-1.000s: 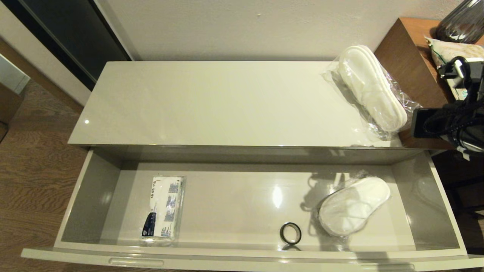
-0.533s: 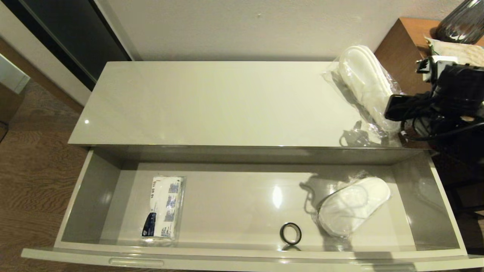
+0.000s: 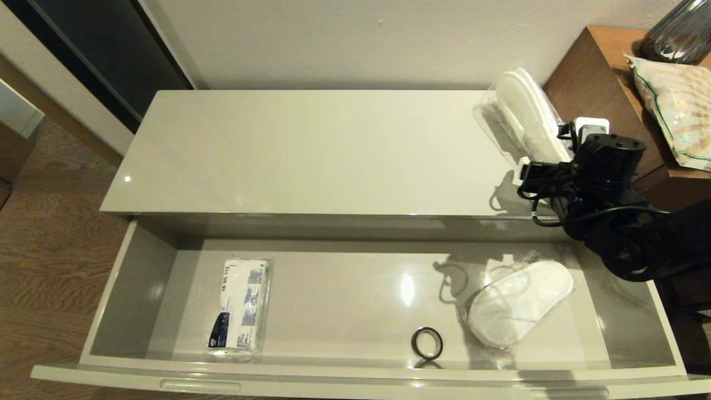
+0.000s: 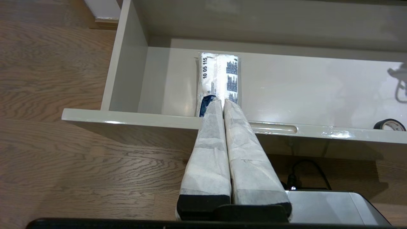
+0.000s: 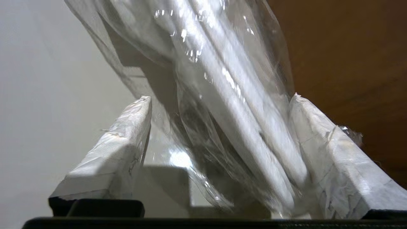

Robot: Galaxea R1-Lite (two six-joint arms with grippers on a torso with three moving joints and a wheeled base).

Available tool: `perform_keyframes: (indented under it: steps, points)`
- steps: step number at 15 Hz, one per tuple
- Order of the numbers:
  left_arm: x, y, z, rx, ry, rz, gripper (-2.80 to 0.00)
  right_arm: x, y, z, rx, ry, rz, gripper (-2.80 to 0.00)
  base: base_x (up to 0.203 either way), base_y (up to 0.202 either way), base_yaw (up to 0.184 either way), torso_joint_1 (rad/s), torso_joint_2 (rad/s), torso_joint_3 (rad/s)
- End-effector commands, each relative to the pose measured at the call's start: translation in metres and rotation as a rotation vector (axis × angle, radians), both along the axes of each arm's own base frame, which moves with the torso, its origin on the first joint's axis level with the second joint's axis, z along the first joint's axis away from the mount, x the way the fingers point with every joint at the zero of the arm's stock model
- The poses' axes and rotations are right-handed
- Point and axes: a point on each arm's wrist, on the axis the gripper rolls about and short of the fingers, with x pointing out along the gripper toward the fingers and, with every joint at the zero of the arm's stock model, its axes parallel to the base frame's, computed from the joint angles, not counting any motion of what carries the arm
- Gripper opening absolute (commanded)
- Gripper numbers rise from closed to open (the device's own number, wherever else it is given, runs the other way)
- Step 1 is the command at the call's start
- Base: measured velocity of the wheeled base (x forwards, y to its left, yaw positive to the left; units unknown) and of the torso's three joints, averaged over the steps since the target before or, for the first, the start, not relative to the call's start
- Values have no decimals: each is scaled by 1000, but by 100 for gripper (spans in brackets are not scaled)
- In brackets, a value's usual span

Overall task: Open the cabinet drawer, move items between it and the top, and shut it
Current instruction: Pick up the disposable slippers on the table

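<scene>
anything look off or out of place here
One small thing: a black ring lies loose on the floor of the open cabinet drawer, between the tissue pack and a bagged slipper. The slippers in a bag on the top lie slanted at its right end, between the right gripper's open fingers.

Before me: glossy cabinet top point(image 3: 311, 155), bagged slippers point(image 3: 525, 114) on its right end. My view into open drawer point(image 3: 139, 278): tissue pack point(image 3: 241, 305) left, black tape ring point(image 3: 426, 343), second bagged slippers point(image 3: 519, 303) right. Wooden side table point(image 3: 602, 83) carries snack bag point(image 3: 677, 105).
</scene>
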Motion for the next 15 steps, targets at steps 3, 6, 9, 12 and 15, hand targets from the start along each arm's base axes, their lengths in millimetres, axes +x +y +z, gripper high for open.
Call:
perform_keyframes:
  steps: [3,6,9,12,15]
  points:
    - [0,0,0,0,1,1,-280,17,-1,-24,-8,39,-16,0,0,0,0,0,0,0]
    - [0,0,0,0,1,1,-280,20,-3,-26,-10,40,-56,-280,0,0,0,0,0,0]
    - [0,0,0,0,1,1,-280,15,-3,-20,-8,28,-61,-280,0,0,0,0,0,0]
    - [0,0,0,0,1,1,-280,10,-4,-11,-6,18,-71,-280,0,0,0,0,0,0]
    - [0,0,0,0,1,1,-280,-10,-8,9,-4,17,-73,-280,0,0,0,0,0,0]
